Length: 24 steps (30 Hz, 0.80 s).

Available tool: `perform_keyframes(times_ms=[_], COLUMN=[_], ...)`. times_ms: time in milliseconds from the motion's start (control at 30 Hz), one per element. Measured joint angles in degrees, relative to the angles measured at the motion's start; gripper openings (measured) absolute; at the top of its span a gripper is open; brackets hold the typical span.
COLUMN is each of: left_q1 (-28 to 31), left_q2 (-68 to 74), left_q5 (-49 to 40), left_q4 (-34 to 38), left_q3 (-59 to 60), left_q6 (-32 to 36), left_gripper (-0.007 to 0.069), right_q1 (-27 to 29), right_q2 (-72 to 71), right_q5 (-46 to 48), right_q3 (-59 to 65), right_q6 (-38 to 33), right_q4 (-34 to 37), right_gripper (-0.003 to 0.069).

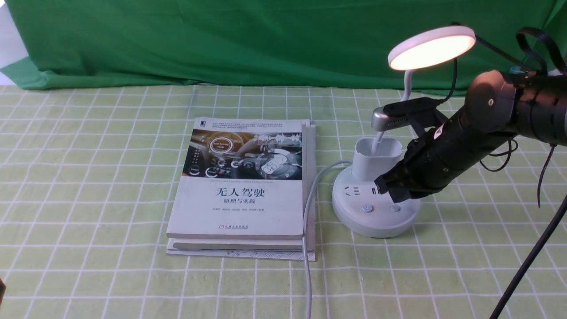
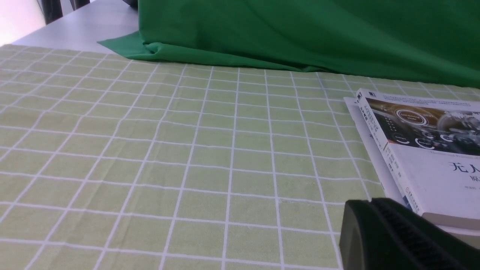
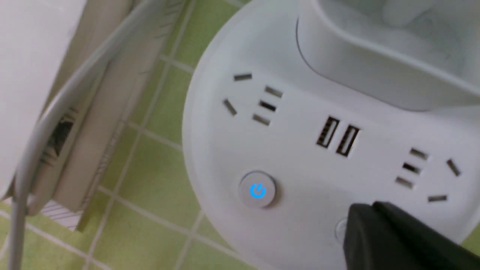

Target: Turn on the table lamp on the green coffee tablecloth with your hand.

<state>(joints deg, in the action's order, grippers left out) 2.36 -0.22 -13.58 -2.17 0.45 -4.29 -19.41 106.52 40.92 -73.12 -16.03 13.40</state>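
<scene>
The white table lamp (image 1: 374,217) stands on the green coffee tablecloth (image 1: 88,177), right of centre. Its disc head (image 1: 432,46) glows warm white. The left button (image 1: 366,208) on the base shows a blue power sign, also in the right wrist view (image 3: 257,190). My right gripper (image 1: 383,188) is shut and empty, its tip low over the base beside the plain second button (image 1: 395,207). In the right wrist view the gripper (image 3: 360,213) partly covers that button (image 3: 340,228). My left gripper (image 2: 369,204) is shut and empty above the cloth, near the books.
A stack of books (image 1: 241,186) lies left of the lamp, also in the left wrist view (image 2: 423,150). The lamp's white cable (image 1: 308,212) runs along the books' right edge to the front. A dark green backdrop cloth (image 1: 221,40) hangs behind.
</scene>
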Motion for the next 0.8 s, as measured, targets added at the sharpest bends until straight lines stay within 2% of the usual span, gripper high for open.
perform_keyframes(times_ms=[367, 567, 800], left_q1=[0.00, 0.00, 0.00], left_q2=[0.00, 0.00, 0.00], left_q5=[0.00, 0.00, 0.00], left_q4=[0.00, 0.00, 0.00], left_q3=[0.00, 0.00, 0.00], left_q6=[0.00, 0.00, 0.00], left_gripper=[0.0003, 0.0003, 0.0003], right_q1=[0.00, 0.00, 0.00], right_q2=[-4.18, -14.27, -30.77], right_q5=[5.09, 4.23, 1.57], right_q3=[2.48, 12.23, 24.74], right_q6=[-0.12, 0.47, 4.69], right_q4=[0.00, 0.00, 0.00], right_gripper=[0.0034, 0.0034, 0.0035])
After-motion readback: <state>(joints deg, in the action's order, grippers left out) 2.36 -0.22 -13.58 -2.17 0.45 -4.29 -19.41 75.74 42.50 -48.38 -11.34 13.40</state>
